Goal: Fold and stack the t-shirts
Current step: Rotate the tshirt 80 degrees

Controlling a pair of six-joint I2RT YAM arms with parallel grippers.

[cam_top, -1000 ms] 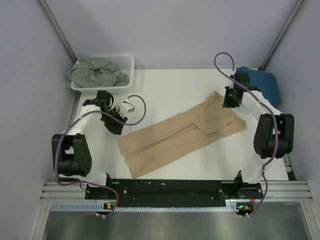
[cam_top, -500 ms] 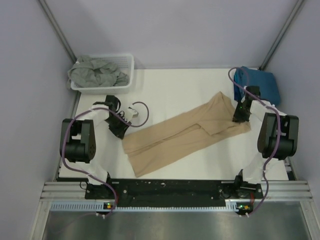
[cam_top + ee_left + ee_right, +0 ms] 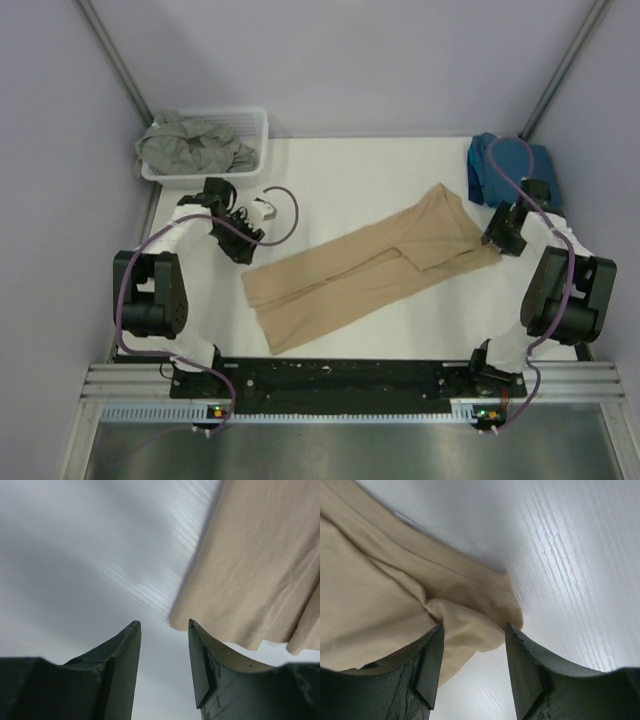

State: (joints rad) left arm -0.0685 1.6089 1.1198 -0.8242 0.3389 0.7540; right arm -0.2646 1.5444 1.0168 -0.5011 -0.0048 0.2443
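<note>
1. Risk, as a judgement: the tan t-shirt (image 3: 370, 265) lies in a long, narrow fold. A pinch that catches only the top layer, or drags a corner sideways, could pull the fold open or skew it.
2. Left gripper (image 3: 165, 625): jaws spread, nothing between them. The shirt's hem corner sits just beyond one fingertip, outside the gap.
3. Right gripper (image 3: 474, 630): jaws spread. A bunched corner of the shirt lies in the gap (loose, not pinched).
4. The tan shirt runs diagonally across the middle of the table (image 3: 350, 180). The teal t-shirt (image 3: 543, 168) sits far right, and the grey-green t-shirt (image 3: 190, 145) in the basket (image 3: 255, 125).
</note>
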